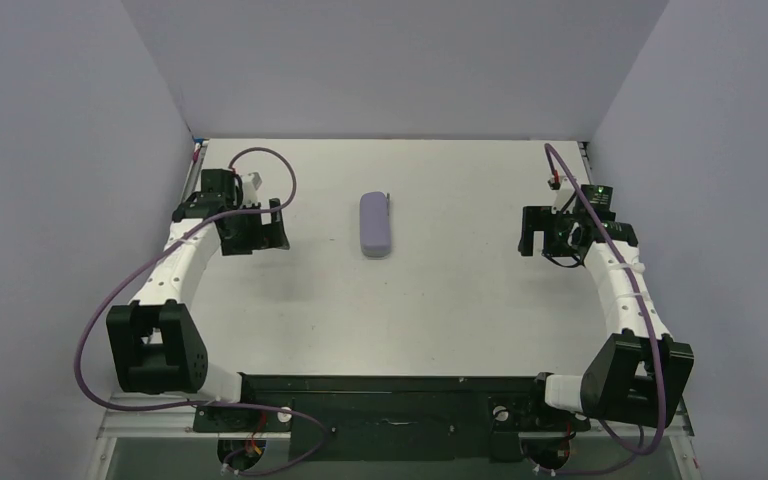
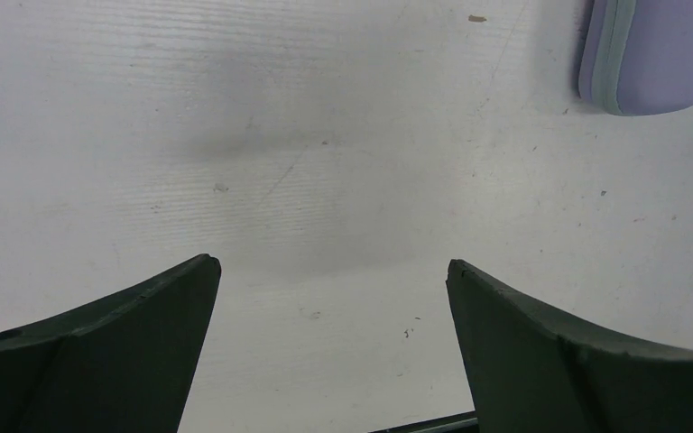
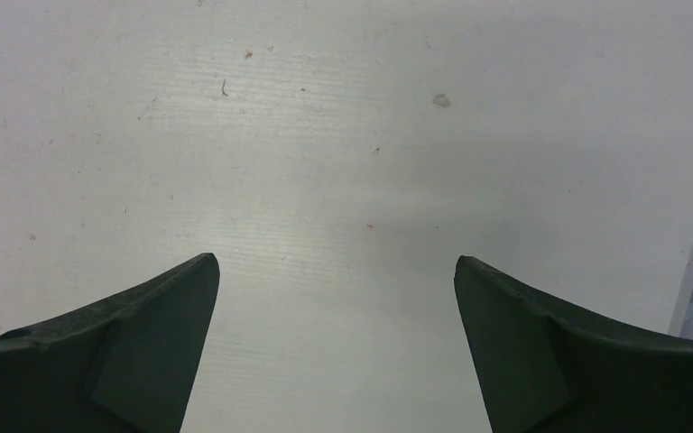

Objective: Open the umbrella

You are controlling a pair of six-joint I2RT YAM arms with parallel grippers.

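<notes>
**Umbrella job not yet begun: both arms hang empty over the table [image 1: 440, 300]**

The left gripper [image 1: 260, 235] and right gripper [image 1: 540, 232] hover with jaws spread wide and nothing between them. They are well apart on either side of a closed lilac case [image 1: 376, 224] lying flat mid-table. No umbrella shows in the open. It is probably inside that case, though the pictures cannot confirm it. Everything is left to do: reach the case, free the umbrella, extend it and spread the canopy.
</notes>
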